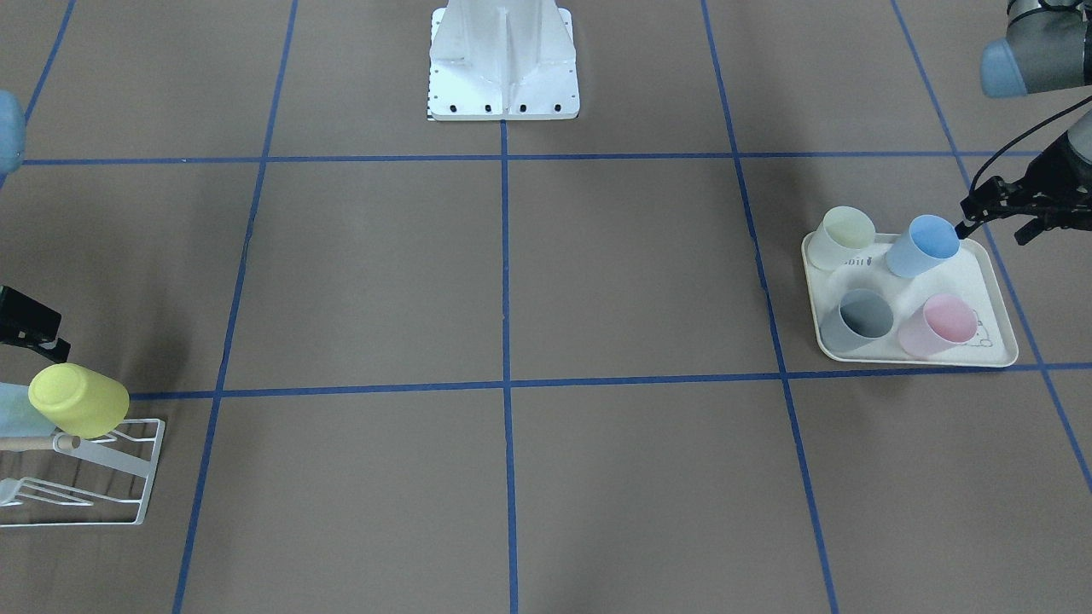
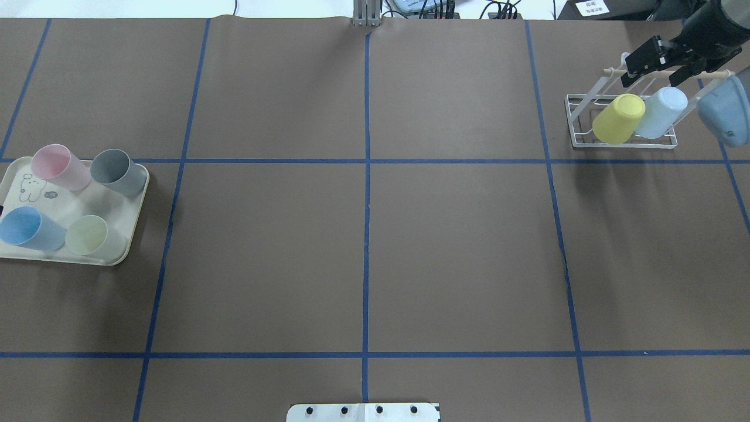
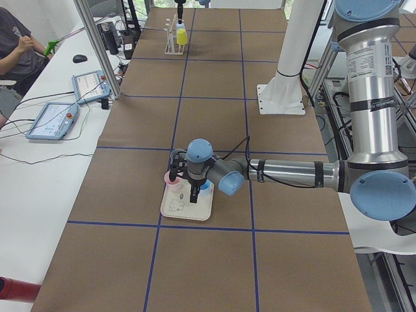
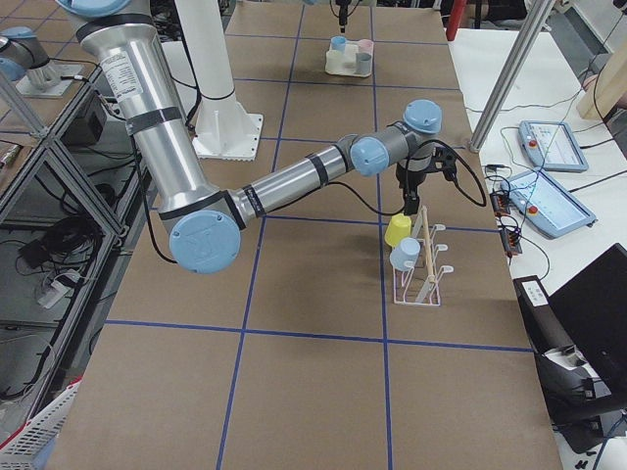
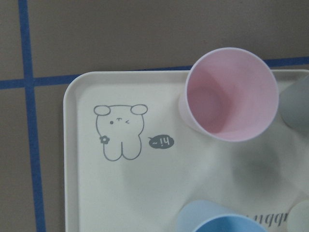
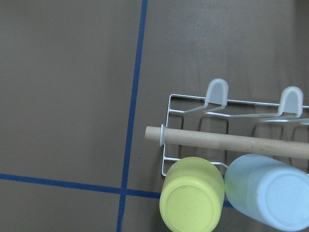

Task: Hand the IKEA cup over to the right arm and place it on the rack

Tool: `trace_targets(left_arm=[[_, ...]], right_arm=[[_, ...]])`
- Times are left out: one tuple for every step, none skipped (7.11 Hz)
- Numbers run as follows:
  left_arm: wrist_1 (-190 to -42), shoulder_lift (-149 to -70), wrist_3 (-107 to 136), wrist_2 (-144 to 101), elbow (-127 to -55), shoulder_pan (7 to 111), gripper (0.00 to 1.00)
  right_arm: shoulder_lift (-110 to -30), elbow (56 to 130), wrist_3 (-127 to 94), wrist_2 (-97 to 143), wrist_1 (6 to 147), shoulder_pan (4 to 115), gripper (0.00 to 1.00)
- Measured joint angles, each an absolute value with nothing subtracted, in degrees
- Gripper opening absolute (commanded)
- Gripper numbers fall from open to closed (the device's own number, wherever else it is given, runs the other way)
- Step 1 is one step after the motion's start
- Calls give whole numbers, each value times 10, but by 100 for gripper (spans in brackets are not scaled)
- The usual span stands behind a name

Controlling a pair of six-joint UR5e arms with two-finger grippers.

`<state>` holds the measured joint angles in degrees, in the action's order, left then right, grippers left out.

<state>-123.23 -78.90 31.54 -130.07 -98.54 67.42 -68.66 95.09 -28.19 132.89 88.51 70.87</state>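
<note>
On tray (image 2: 55, 202): four upright cups, namely pink cup (image 2: 54, 166), grey cup (image 2: 117, 171), blue cup (image 2: 26, 228), pale green cup (image 2: 94, 236).
Above tray: left tool (image 1: 981, 215) just beside blue cup's rim; spread wide.
Far across bench from tray: rack (image 2: 577, 117) bearing inverted yellow cup (image 2: 618, 119) and pale blue cup (image 2: 662, 111); right tool (image 2: 662, 64) above, spread, empty.
Handling: probably light, stiff, smooth plastic; best pinched across the wall at the rim.

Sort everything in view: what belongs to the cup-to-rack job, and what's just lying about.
Job: pink cup, grey cup, blue cup and pale green cup on the tray; rack carrying yellow cup and pale blue cup; left claw; right claw.

Lying about: tablets and mouse on the side table.
</note>
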Motion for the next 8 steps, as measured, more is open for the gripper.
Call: trace_targets(left_arm=[[-1230, -782, 318, -1296, -990, 672, 100], [-1224, -784, 320, -1295, -990, 670, 99], [-1213, -792, 321, -1297, -987, 667, 99], [-1203, -800, 321, -1298, -985, 660, 93], [-1198, -804, 321, -1299, -981, 651, 89], [-1196, -805, 321, -1299, -977, 644, 83], [-1196, -806, 321, -1300, -973, 637, 79], [-1196, -807, 321, -1301, -970, 632, 64]], right_arm=[[-687, 951, -282, 1329, 885, 708, 99], [-689, 951, -282, 1329, 885, 708, 99], [-690, 951, -282, 1329, 885, 708, 99], [-691, 952, -282, 1329, 885, 708, 99], [-692, 952, -282, 1329, 885, 708, 99], [-692, 952, -282, 1329, 885, 708, 99], [-693, 953, -282, 1329, 885, 708, 99], [-695, 954, -282, 1329, 885, 708, 99]])
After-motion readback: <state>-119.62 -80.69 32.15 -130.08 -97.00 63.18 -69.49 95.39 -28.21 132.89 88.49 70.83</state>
